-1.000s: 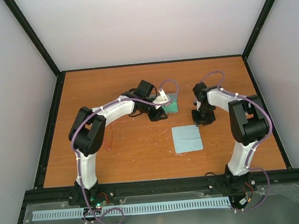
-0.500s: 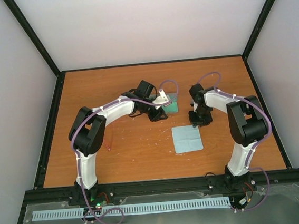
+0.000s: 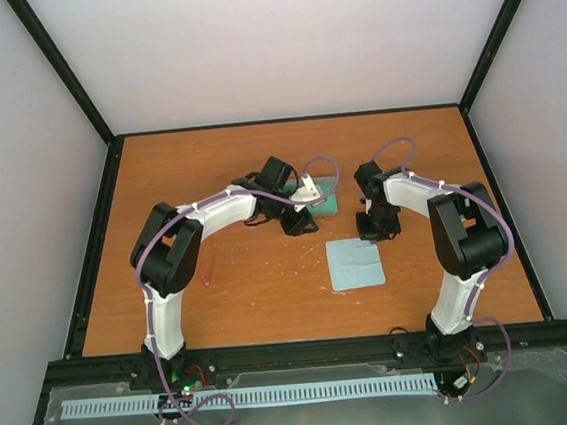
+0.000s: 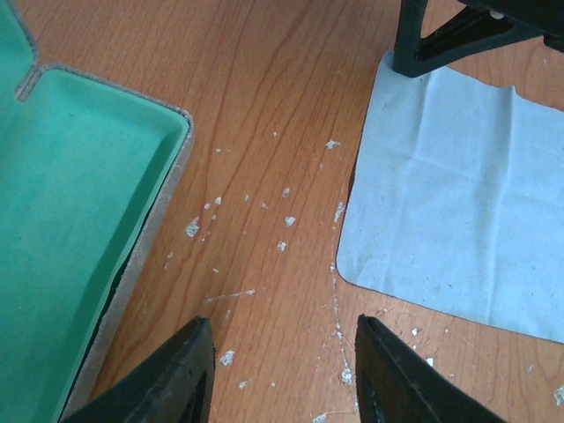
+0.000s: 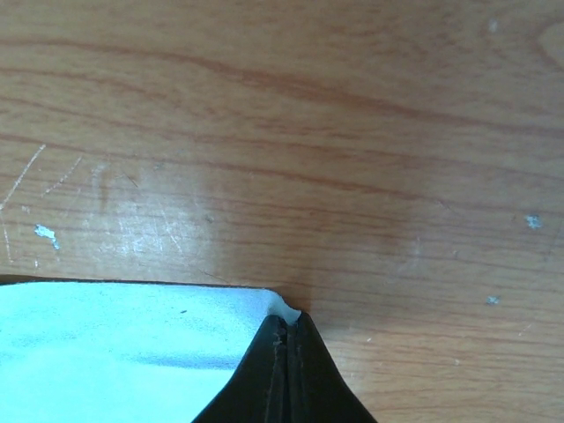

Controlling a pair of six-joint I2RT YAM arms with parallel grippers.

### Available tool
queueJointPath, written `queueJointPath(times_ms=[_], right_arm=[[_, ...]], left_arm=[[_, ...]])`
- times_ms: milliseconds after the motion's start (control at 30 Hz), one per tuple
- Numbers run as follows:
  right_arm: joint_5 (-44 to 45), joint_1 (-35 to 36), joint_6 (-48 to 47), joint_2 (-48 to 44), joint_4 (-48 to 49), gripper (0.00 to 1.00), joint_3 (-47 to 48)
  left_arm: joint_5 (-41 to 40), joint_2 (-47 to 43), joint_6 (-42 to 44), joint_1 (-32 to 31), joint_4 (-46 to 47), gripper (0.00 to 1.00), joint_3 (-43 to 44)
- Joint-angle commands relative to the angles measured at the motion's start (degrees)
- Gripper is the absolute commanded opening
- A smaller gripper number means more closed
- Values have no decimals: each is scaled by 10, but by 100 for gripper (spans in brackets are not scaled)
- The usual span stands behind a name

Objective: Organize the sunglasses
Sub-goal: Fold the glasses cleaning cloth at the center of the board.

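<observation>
Pinching a cloth corner, with the sunglasses (image 3: 205, 272) lying apart on the left of the table (image 3: 271, 294).

Right gripper (image 5: 284, 319): fingers pressed together on the far corner of the light blue cloth (image 5: 106, 339). Left gripper (image 4: 282, 339): fingers moderately apart, holding nothing, hovering between the open green-lined case (image 4: 79, 203) and the cloth. The sunglasses appear only from above, as a faint red shape beside the left arm's upright link, well to the left of both grippers and nearer the bases. Their long axis is too small to read. The left arm is judged the nearer.
</observation>
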Motion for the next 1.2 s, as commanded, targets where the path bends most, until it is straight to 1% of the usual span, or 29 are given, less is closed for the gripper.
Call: queueJointPath(times_ms=[0, 67, 167, 467, 567, 700, 833, 1000, 1167], right_arm=[[-9, 11, 14, 21, 8, 3, -34], [-4, 11, 19, 16, 9, 3, -32], [1, 12, 26, 7, 11, 3, -28], [5, 12, 32, -2, 16, 3, -19], [4, 11, 30, 0, 16, 3, -15], [5, 12, 33, 0, 16, 3, -12], [9, 11, 41, -4, 18, 3, -10], [7, 11, 46, -4, 24, 3, -9], [8, 10, 47, -5, 25, 3, -11]], left_arm=[[-8, 5, -12, -18, 14, 48, 6], [-18, 19, -14, -29, 13, 52, 14], [-28, 44, -19, -41, 4, 52, 28], [-40, 92, -19, -57, -10, 48, 66], [-35, 100, -23, -59, -13, 47, 78], [-24, 104, -19, -65, -26, 44, 87], [-15, 85, -9, -69, -34, 42, 68], [-31, 61, 9, -71, -28, 38, 27], [-50, 67, 15, -74, -26, 34, 20]])
